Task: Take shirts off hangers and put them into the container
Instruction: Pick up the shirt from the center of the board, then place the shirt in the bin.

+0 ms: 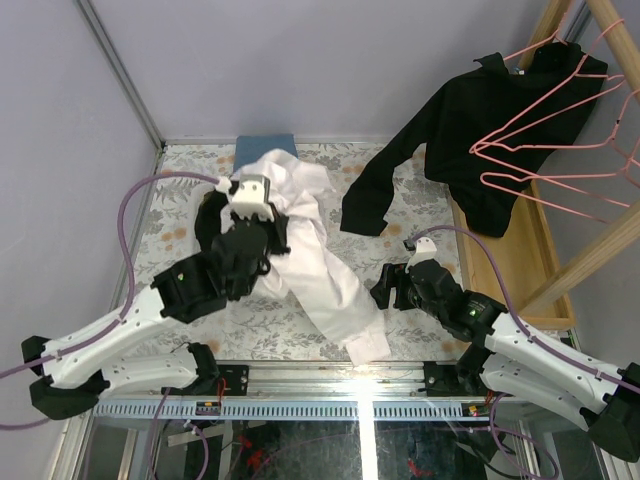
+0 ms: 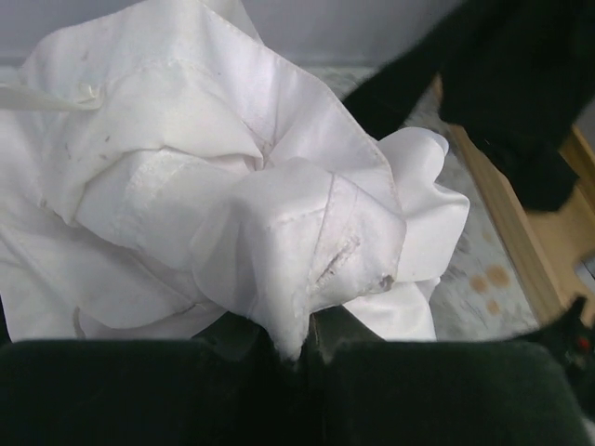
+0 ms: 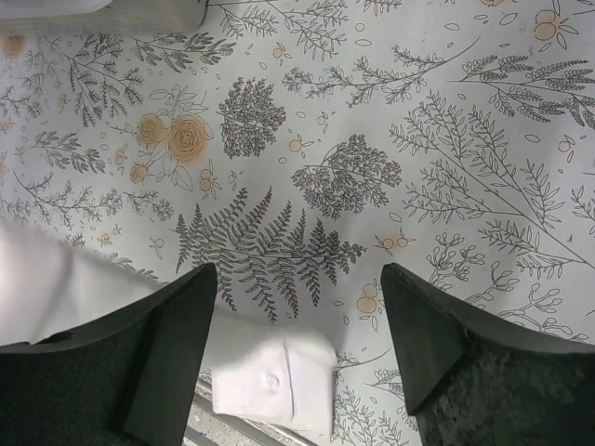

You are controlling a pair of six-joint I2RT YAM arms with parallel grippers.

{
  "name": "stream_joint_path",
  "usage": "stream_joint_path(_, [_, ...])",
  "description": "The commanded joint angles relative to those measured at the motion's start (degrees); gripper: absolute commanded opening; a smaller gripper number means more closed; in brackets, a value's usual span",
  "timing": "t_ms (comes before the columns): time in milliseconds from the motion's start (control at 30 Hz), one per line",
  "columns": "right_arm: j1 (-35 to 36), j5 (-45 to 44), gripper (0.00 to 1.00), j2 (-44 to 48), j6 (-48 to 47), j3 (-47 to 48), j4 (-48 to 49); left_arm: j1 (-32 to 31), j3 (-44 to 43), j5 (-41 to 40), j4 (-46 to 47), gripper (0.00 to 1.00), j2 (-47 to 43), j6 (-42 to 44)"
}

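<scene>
A white long-sleeved shirt (image 1: 320, 270) lies crumpled across the flowered table, off any hanger. My left gripper (image 1: 270, 212) is shut on a fold of it (image 2: 279, 260), and the cloth runs down between the closed fingertips (image 2: 296, 348). My right gripper (image 3: 297, 316) hangs open just above the table, with the shirt's cuff (image 3: 274, 381) lying between its fingers, untouched. A black shirt (image 1: 480, 130) hangs at the back right on a pink hanger (image 1: 545, 55). The container is only partly in view.
More bare pink hangers (image 1: 560, 160) hang from the wooden rack (image 1: 600, 250) at the right. A long wooden tray (image 1: 505, 265) lies under them. A folded blue cloth (image 1: 265, 148) sits at the table's back edge.
</scene>
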State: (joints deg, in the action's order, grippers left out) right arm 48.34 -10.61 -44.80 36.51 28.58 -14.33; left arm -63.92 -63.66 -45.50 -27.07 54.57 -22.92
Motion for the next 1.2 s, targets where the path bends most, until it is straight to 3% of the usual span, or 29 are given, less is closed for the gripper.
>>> stream_joint_path(0, [0.27,-0.63,0.79,0.06,0.71,0.90,1.87,10.64,-7.87,6.13,3.28,0.00,3.53,9.46])
stream_joint_path(133, [0.26,-0.42,0.79,0.60,0.69,0.81,1.08,20.28,-13.70,14.38,3.47,0.00,7.65,13.01])
stream_joint_path(233, [0.23,-0.38,0.79,0.82,1.16,0.39,0.97,23.75,-13.06,16.10,5.06,0.00,9.47,13.94])
stream_joint_path(600, [0.26,1.59,0.79,-0.42,2.04,-0.21,1.88,38.45,11.60,29.00,20.94,0.01,19.98,2.52])
stream_joint_path(700, [0.25,1.85,0.79,-0.58,1.64,0.06,1.15,42.97,15.36,36.99,24.62,0.06,25.14,-1.96])
stream_joint_path(800, [0.25,1.90,0.79,-0.50,1.44,-0.08,0.62,43.71,14.05,38.91,24.07,0.01,27.34,-2.03])
stream_joint_path(1067, [0.26,2.76,0.79,-0.87,2.34,-0.82,2.04,44.02,3.68,36.06,22.03,0.00,20.67,4.99])
stream_joint_path(1167, [0.20,3.02,0.79,-1.53,2.12,-0.18,2.09,44.40,2.08,39.79,22.83,0.00,21.19,9.01])
